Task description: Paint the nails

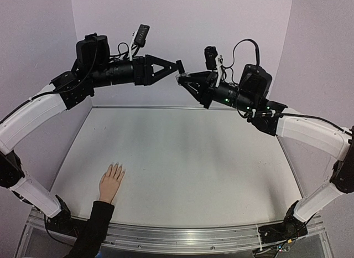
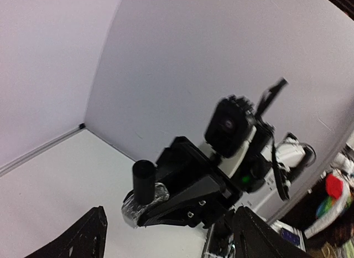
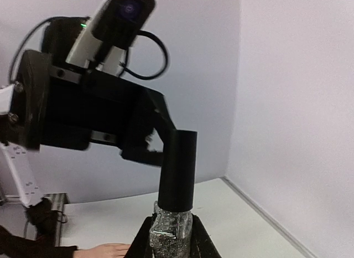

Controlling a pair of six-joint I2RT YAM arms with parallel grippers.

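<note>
pale peach hand [image 1: 111, 182], black sleeve [image 1: 95, 227]; bottle [image 3: 171, 231] glittery silver, black cap [image 3: 177, 170]; table [image 1: 193, 158] off-white; wall [image 1: 182, 25] pale lilac.

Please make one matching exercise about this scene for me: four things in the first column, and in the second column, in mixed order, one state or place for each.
Column 1
1. left claw
2. right claw
3. bottle cap
4. hand

Column 2
a. lies flat on the table, at its near left
b. shut on the bottle
c. open, fingers apart
d. black, sticking out above the claw that holds the bottle

Pairs: 1-c, 2-b, 3-d, 4-a
</note>
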